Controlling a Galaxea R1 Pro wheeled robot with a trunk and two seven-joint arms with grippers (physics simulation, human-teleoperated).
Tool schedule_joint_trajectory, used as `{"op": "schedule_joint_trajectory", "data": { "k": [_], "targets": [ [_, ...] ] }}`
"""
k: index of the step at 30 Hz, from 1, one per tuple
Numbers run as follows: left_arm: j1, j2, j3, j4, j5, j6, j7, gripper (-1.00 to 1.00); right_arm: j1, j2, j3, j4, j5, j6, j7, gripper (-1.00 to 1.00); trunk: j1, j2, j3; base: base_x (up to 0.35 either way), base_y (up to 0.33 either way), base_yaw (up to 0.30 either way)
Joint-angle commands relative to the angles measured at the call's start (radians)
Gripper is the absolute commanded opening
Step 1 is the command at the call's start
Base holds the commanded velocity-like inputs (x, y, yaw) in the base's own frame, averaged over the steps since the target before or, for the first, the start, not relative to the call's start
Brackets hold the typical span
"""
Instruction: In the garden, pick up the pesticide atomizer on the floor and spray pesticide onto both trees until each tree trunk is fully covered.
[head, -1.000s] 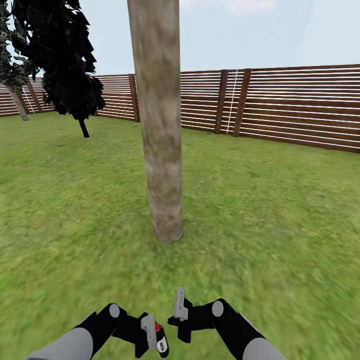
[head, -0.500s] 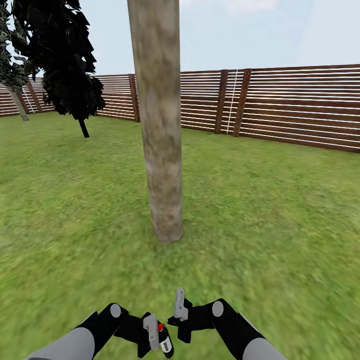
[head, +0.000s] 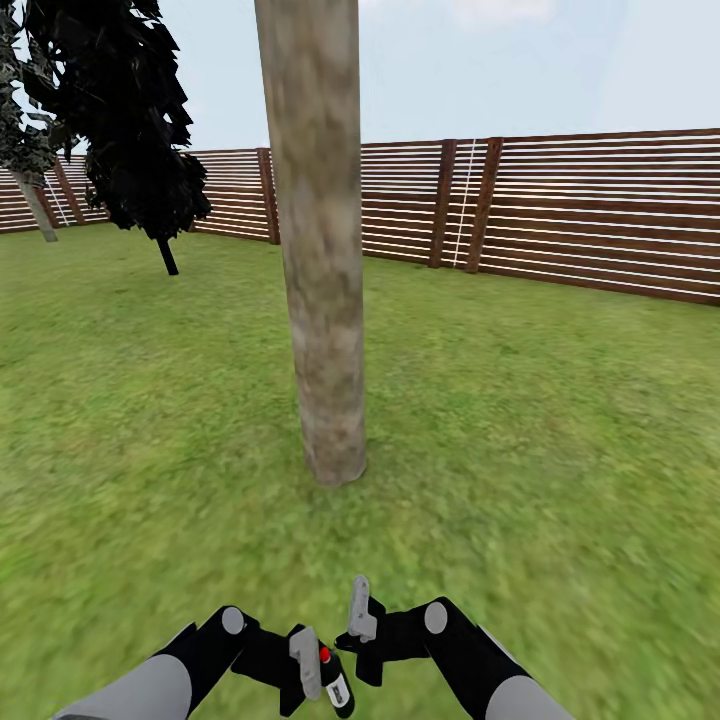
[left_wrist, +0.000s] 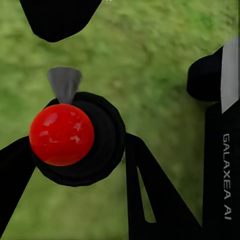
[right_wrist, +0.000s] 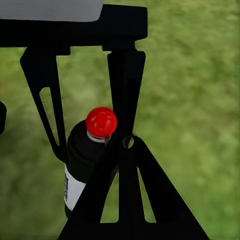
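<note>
Here the left gripper (head: 318, 672) is clamping its fingers (head: 305, 660) on the pesticide atomizer (head: 336, 683), one black bottle showing a red top and white label, low over the lawn (head: 540, 420). The right gripper (head: 358, 610) is hovering just beside it, holding nothing; whether its fingers are apart or together cannot be told. One thick pale tree trunk (head: 322, 250) is standing straight ahead, nothing lying between. A near-black tree (head: 130, 130) is rising further off, and a slatted fence (head: 560, 210) is ringing the grass.
</note>
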Motion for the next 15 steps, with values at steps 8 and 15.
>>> {"op": "schedule_joint_trajectory", "data": {
  "k": [8, 15],
  "targets": [
    [0.0, 0.0, -0.003, -0.001, 0.028, -0.005, -0.002, -1.0, 0.0, 0.0, -0.001, -0.001, 0.009, -0.006, 0.0, -1.0, 0.0, 0.0, -0.001, 0.0, 0.0, 0.0],
    [0.0, 0.0, -0.005, -0.001, 0.046, -0.006, -0.002, -1.0, -0.001, 0.0, -0.001, -0.001, 0.01, -0.006, 0.0, -1.0, 0.0, 0.0, -0.001, 0.0, 0.0, 0.0]
  ]
}}
